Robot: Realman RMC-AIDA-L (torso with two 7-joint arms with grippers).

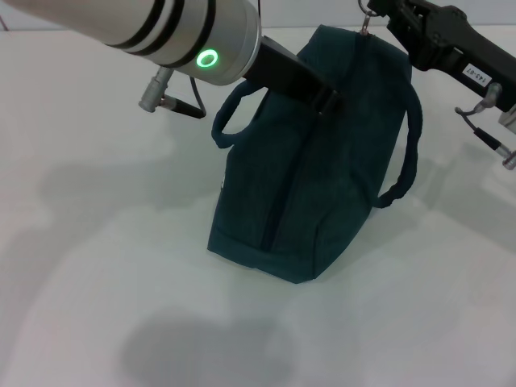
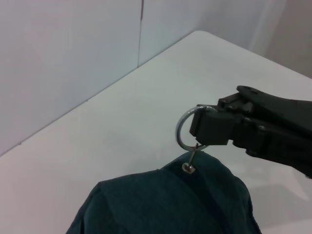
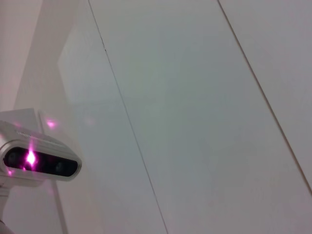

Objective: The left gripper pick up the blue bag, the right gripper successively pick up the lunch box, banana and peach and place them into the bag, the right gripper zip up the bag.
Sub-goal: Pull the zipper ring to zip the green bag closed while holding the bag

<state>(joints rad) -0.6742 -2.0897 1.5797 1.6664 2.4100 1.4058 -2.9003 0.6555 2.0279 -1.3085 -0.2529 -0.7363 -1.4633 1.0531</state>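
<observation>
While the blue bag (image 1: 314, 161) stands zipped on my table (image 1: 97, 242), left gripper (image 1: 326, 101) is closing on its top; right gripper (image 2: 207, 127) clamps the zipper ring (image 2: 187, 130), far end.

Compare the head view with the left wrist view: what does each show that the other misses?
Only the head view shows the left gripper closing on the blue bag, plus the loop handles and the zipped seam. The left wrist view shows more clearly the zipper ring pinched in the right gripper's jaws, and the wall. Both show the right gripper, the bag top and the white table.
</observation>
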